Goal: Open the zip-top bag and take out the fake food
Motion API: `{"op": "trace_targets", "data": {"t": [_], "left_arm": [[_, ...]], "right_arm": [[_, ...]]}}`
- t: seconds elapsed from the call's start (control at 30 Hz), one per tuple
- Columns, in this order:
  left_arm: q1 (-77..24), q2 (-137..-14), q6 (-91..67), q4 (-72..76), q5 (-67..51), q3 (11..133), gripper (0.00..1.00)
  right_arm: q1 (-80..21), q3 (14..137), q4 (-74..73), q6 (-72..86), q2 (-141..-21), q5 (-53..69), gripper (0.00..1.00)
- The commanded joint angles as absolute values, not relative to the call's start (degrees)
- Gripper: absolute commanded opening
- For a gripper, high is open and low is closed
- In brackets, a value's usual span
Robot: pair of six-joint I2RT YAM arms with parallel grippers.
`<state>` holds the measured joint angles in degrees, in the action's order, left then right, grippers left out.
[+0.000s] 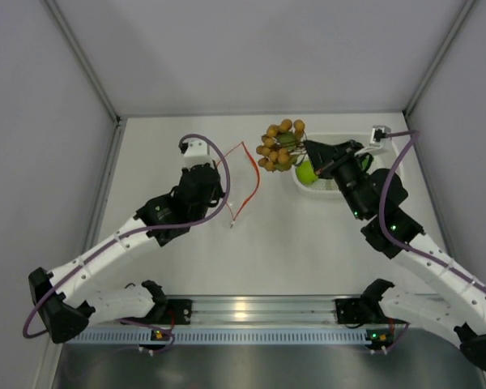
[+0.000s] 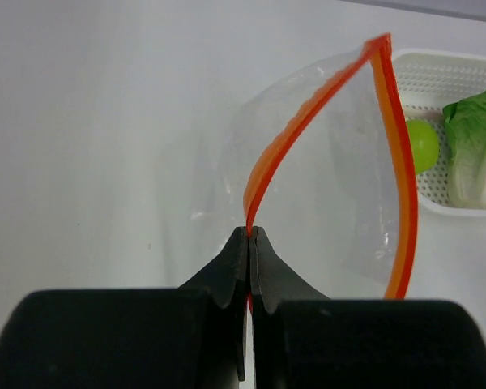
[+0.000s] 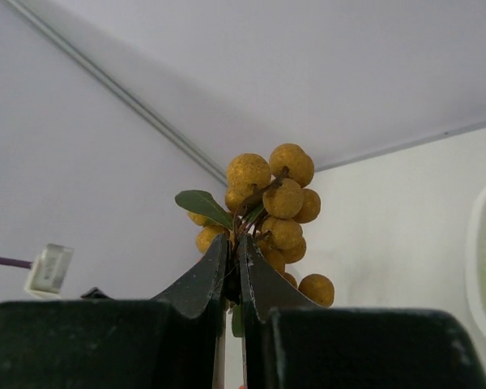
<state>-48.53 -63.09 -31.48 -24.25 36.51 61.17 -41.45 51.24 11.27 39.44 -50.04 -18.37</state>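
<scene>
1. One zip-top bag (image 2: 332, 178), clear and crinkly, at mid-table left of the basket. Mouth parted, the two orange-red zip strips bowed apart and meeting at the near end.
2. Left gripper (image 2: 249, 235): jaws pressed together, pinching the left zip strip partway along. Seen from above at the near-left side of the bag.
3. Fake food, three pieces:
   a. Brown cluster of small round balls (image 3: 275, 203), with a dark green leaf, nipped at its stem and raised; from above (image 1: 279, 146), over the far-left corner of the basket.
   b. Round lime-green fruit (image 2: 421, 144), inside the basket at its left end.
   c. Leafy green-and-white lettuce (image 2: 474, 146), inside the basket just right of the fruit.
4. Right gripper (image 3: 235, 251): jaws nearly closed, clamped on the cluster's stem, reaching in from the right over the basket.
5. White perforated basket (image 2: 454, 69), on the far right part of the table, well apart from the bag.
6. Pale table (image 1: 308, 243), enclosed by grey walls on the left, right and far sides.
</scene>
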Motion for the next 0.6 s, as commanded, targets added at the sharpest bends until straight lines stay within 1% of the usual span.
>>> {"op": "trace_targets", "data": {"t": [0.0, 0.13, 0.3, 0.57], "left_arm": [[-47.7, -63.7, -27.8, -25.9, 38.4, 65.4, 0.00], [-47.2, -63.3, -26.5, -27.5, 37.7, 66.4, 0.00], [-46.8, -62.9, -25.2, -30.4, 36.8, 67.1, 0.00], [-46.7, -59.4, -24.4, -33.7, 37.4, 65.6, 0.00]], "right_arm": [[-37.4, 54.4, 4.5, 38.6, -49.5, -16.6, 0.00], [-30.1, 54.5, 1.9, 38.7, -50.4, -14.6, 0.00], [-24.2, 55.1, 0.4, 36.7, -53.9, -13.5, 0.00], [-14.9, 54.2, 3.4, 33.6, -59.9, -13.1, 0.00]]}}
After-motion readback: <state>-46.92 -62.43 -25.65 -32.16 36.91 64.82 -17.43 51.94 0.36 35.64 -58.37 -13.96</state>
